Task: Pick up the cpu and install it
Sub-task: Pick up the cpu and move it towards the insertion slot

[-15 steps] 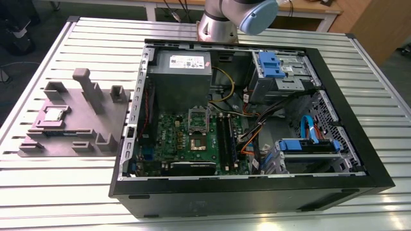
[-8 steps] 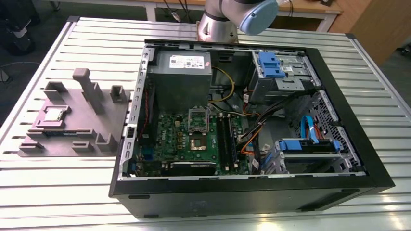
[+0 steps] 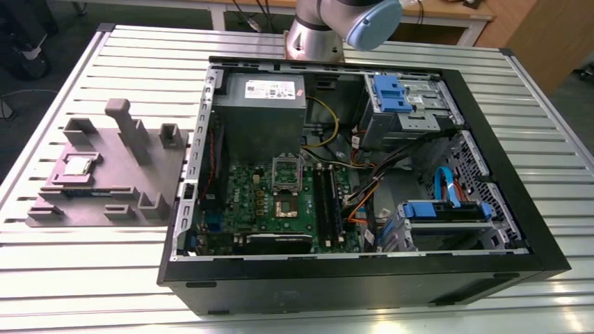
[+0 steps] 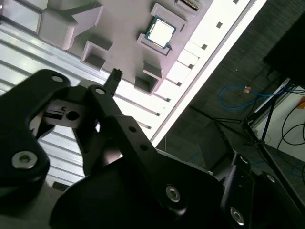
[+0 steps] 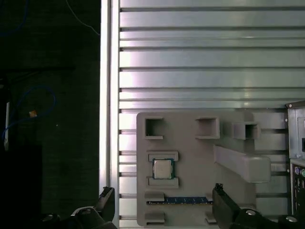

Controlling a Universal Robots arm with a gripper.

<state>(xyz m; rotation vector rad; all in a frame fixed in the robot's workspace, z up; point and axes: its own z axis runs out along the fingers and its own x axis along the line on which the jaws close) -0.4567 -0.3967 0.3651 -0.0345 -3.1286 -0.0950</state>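
Observation:
The cpu (image 3: 77, 165) is a small silver-topped square lying flat in a recess of the grey holder block (image 3: 111, 202), on the slatted table at the exterior view's left. Both wrist views show it too, as the cpu (image 5: 162, 168) and the cpu (image 4: 160, 32). My gripper (image 5: 163, 193) hangs well above the block and is open. Its two black fingertips (image 5: 107, 195) stand far apart with nothing between them, and they are clear of the chip. One fingertip (image 4: 116, 75) also shows in the second wrist view. The motherboard's socket (image 3: 284, 202) lies inside the open computer case (image 3: 519, 229).
The holder block has raised posts (image 3: 125, 125) and a memory stick (image 5: 188, 200) in a slot beside the chip. In the case are a grey power-supply box (image 3: 261, 104), blue drive cages (image 3: 404, 97) and loose cables (image 3: 371, 188). The table's edge (image 5: 108, 95) runs close to the block.

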